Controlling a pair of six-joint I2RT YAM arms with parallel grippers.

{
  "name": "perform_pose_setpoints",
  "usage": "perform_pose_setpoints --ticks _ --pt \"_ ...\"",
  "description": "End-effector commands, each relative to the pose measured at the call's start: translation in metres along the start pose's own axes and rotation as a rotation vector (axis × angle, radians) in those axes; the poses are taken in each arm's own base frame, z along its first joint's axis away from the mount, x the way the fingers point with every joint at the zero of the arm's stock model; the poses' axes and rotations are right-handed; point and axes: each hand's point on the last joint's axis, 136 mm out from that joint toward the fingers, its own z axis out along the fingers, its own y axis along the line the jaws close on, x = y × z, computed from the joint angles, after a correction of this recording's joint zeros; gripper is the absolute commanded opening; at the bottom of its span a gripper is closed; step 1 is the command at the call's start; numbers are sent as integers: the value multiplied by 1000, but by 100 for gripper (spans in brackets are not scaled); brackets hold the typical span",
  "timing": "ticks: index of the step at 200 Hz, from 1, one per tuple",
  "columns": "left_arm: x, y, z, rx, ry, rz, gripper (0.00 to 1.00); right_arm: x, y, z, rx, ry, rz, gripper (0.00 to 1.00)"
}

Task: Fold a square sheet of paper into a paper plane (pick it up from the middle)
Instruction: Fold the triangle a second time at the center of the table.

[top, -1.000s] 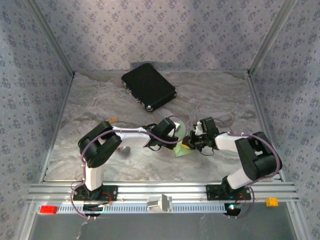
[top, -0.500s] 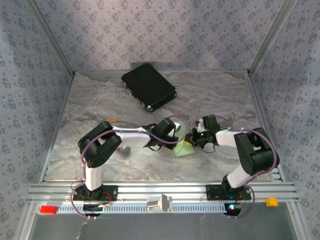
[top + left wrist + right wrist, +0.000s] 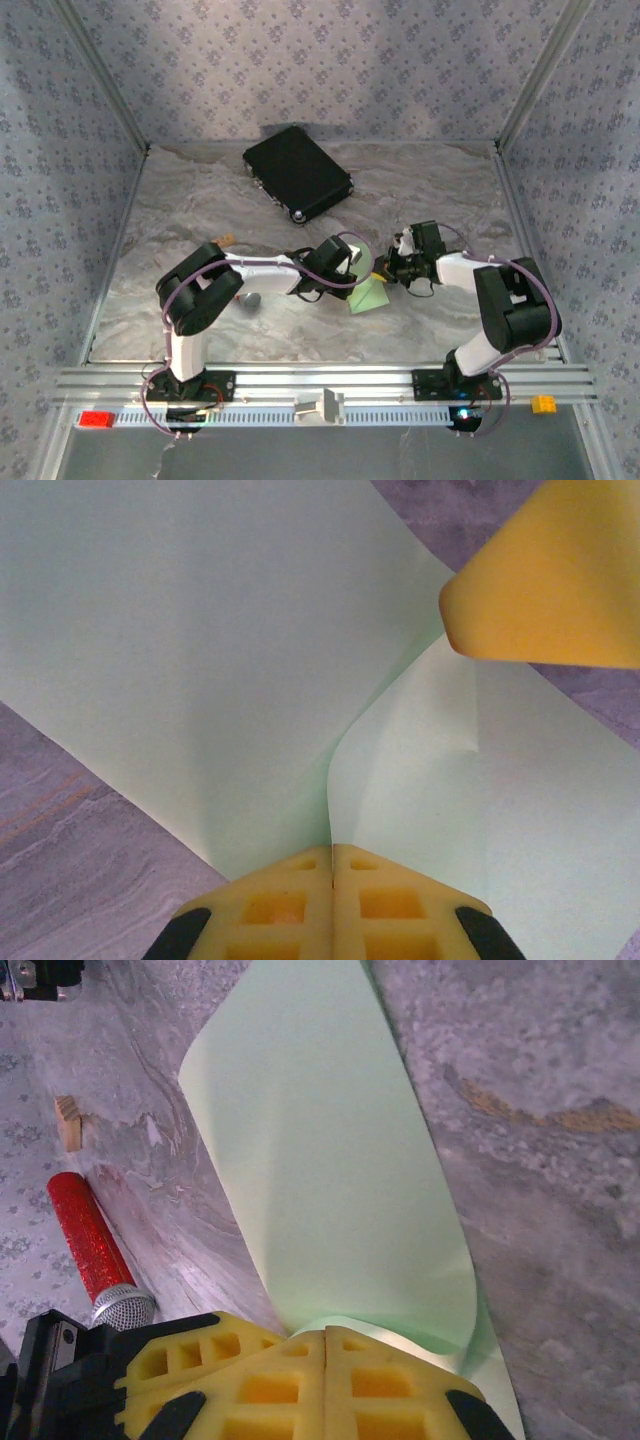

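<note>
No readable text, label, brand, number or sign in any view. The light-green paper (image 3: 200,630) is plain on its visible faces. The black case (image 3: 297,172) is too small in the overhead view to make out any marking.

Blocked at far centre by black case (image 3: 297,173); obstructed at left by red-handled tool (image 3: 88,1235) and small block (image 3: 68,1123). Passable along far right.

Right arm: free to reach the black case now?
Probably yes. The right end effector is shut but not holding the square sheet of paper, which the left end effector pinches. Nothing lies on the table between it and the black case, so the way should be free.
</note>
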Motion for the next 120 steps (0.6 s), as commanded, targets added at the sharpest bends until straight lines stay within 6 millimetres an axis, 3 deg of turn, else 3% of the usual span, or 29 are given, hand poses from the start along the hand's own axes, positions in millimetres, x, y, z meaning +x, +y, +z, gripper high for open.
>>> perform_pose_setpoints --ticks 1,19,35,70,120 --pt "17 12 7 -39 66 0 0 7 -17 6 36 39 22 4" --pt "17 12 7 -37 67 1 0 11 -43 7 137 34 43 2" --pt "17 13 7 -42 67 0 0 9 -54 6 143 10 74 2" --pt "21 16 9 -49 78 1 0 0 -44 -1 130 -18 101 2" --pt "23 17 11 -52 80 -2 0 -16 -48 -11 138 -101 190 3"
